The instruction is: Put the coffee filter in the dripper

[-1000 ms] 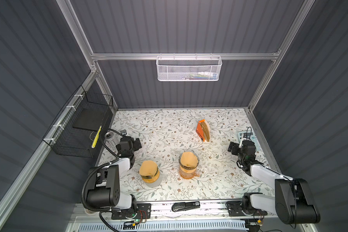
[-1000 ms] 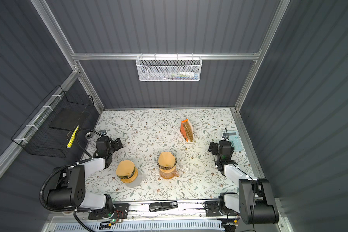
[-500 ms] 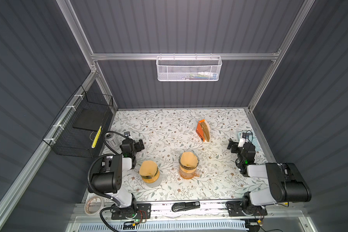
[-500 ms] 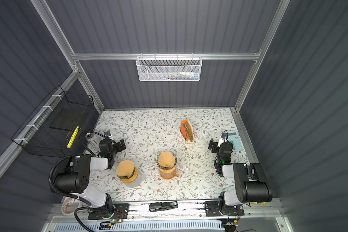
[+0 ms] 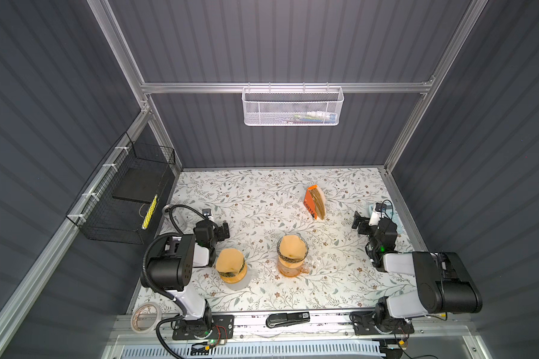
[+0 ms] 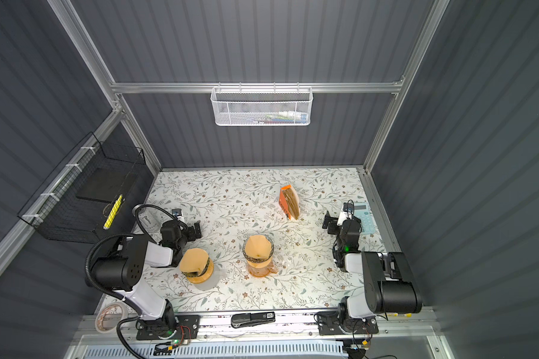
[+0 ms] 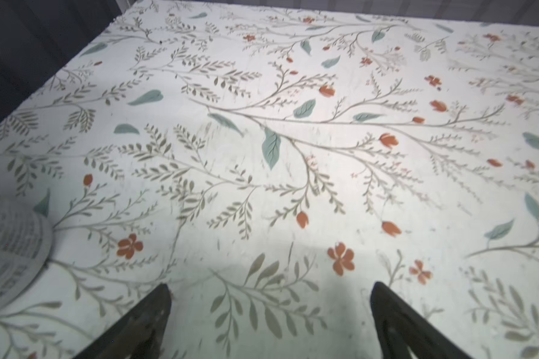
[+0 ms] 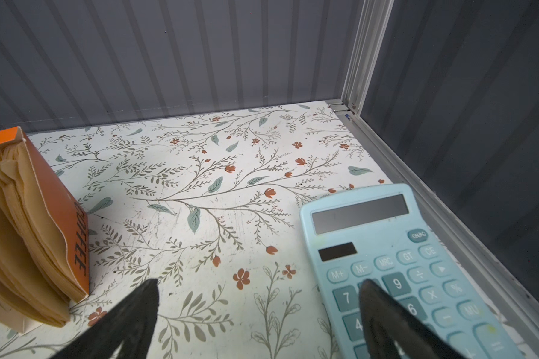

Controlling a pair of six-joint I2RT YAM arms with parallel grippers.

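Stock on your flowered table, as it stood:

- Filter stack: tan paper sheets, fanned and slightly curled, packed upright in an open-topped orange box with dark lettering down one edge. The box stood toward the back of the table, right of centre, well apart from both grippers.
- Middle dripper: an amber glass vessel with a dark patterned band, near the table's centre. A tan filter paper sat in its mouth, opened into a cone.
- Left dripper: the same amber colour and dark band, just beside your left arm. A second filter paper covered its top.
- Left gripper: jaws spread wide with nothing between them, low over bare table behind the left dripper.
- Right gripper: jaws likewise spread wide and empty, one finger over the keys of a pale blue calculator. Whether it touched the keys, you could not tell.
- Tape roll: at the front left corner.
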